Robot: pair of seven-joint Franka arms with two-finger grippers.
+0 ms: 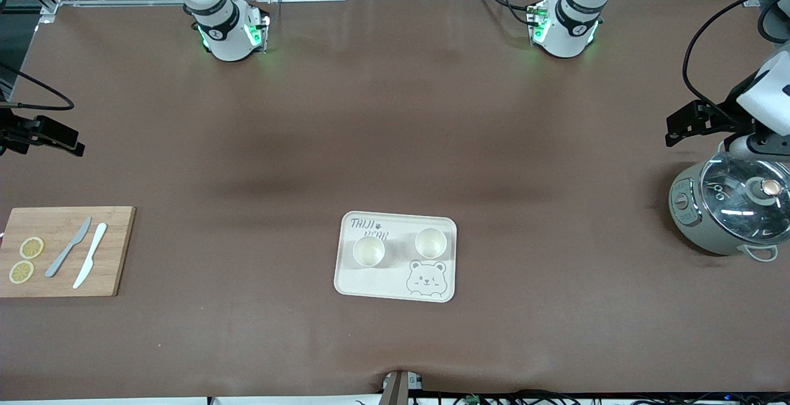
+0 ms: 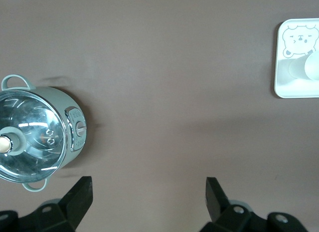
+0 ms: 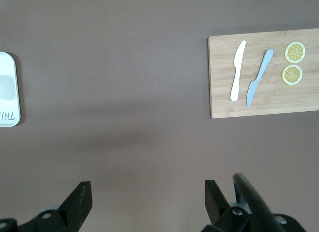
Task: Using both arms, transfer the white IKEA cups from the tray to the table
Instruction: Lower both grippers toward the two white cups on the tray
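Two cups sit upright on the tray, side by side in the half farther from the front camera: one cup toward the right arm's end, the other cup toward the left arm's end. That split seems to suit a two-arm job, since each cup lies on the side of the arm likeliest to take it. Both look empty, their pale insides showing nothing. The tray also carries printed lettering and a bear face, the face nearer the camera than the second cup. The tray rests on the table, nearer the camera than the arm bases and roughly midway between the table's two ends, so neither cup has been moved yet.

The left gripper hangs over bare table between the tray and a cooker, its fingers spread wide and holding nothing. The right gripper hangs over bare table between the tray and a cutting board, likewise wide apart and empty. Both arms look parked at the table's ends, leaving the middle free for a reach.

The cooker stands at the left arm's end with a glass lid shut on it; what is inside cannot be told. The board, at the right arm's end, holds two lemon slices, a grey knife and a white knife, lying beside each other.
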